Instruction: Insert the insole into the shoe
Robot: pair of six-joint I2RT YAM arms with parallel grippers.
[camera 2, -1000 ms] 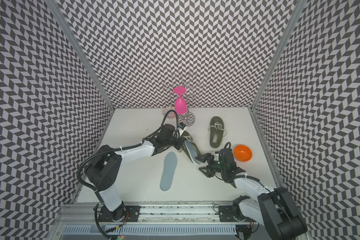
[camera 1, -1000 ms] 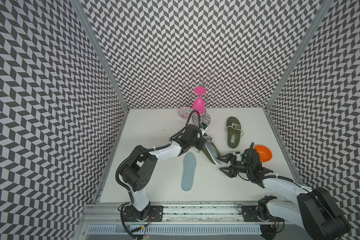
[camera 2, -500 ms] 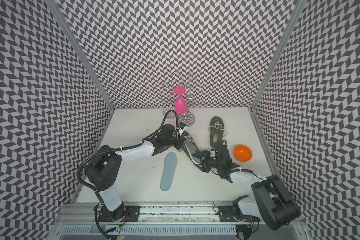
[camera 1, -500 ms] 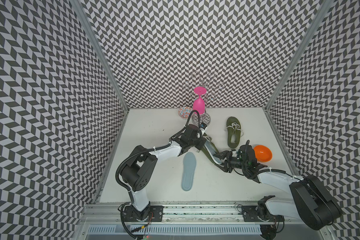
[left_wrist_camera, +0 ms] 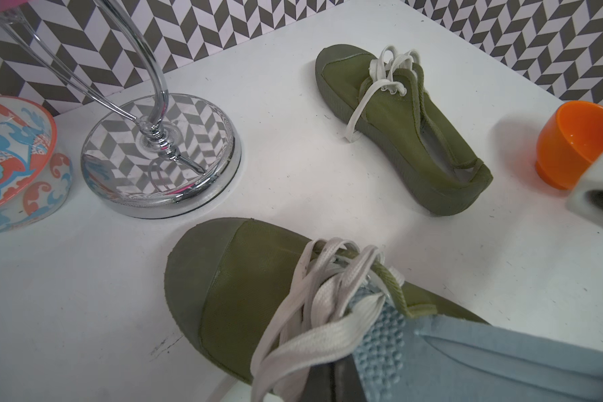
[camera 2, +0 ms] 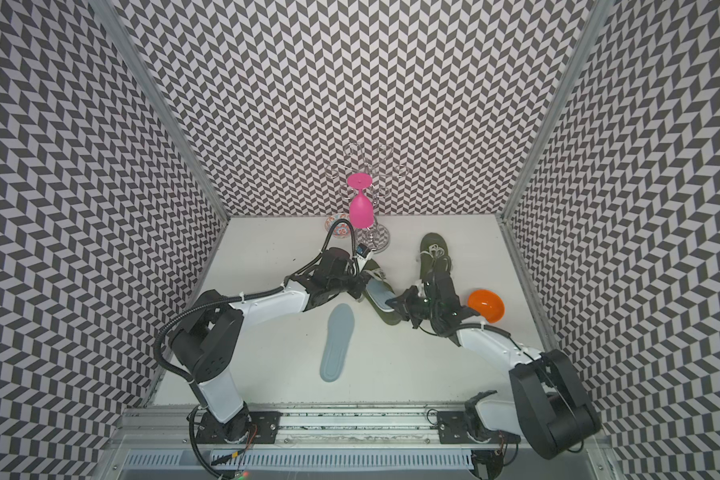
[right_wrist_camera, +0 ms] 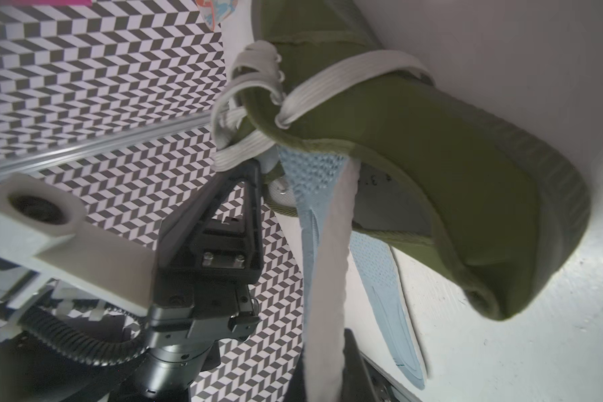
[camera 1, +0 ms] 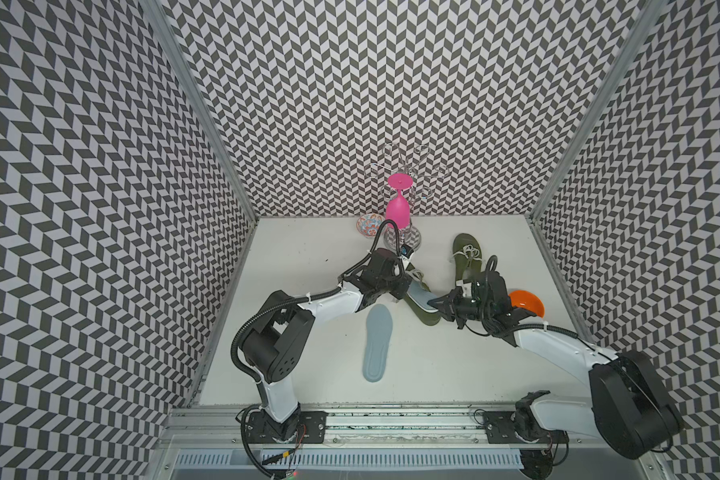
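Left of the shoe (camera 1: pixel 427 322), a spare insole (camera 1: pixel 377 340) lies flat on the table (camera 1: pixel 308 257), touched by neither gripper. At the shoe's lace side, the left gripper (camera 1: pixel 400 292) is closed, apparently pinching the upper by the laces to steady the shoe and hold its mouth up.

In the shoe itself sits the insole (camera 1: pixel 420 297). Its dotted front end is tucked under the laces, while its rear half rises out of the opening instead of lying on the footbed. It is only partly in.

Just right of the shoe's heel, the right gripper (camera 1: pixel 438 305) has its jaws together on the insole's rear end. The right wrist view shows the strip running down between them.

The insole looks like thin foam, light and floppy. Pushed hard from the heel, it would likely buckle or fold rather than slide. The heel end seems the right place to grip, with short forward pushes and the strip kept low. Its textured face may drag on the lining. The canvas upper is soft too and would collapse without the left grip.

Further right of the shoe lie a second shoe (camera 1: pixel 465 253) and an orange bowl (camera 1: pixel 526 305), both clear of the work.
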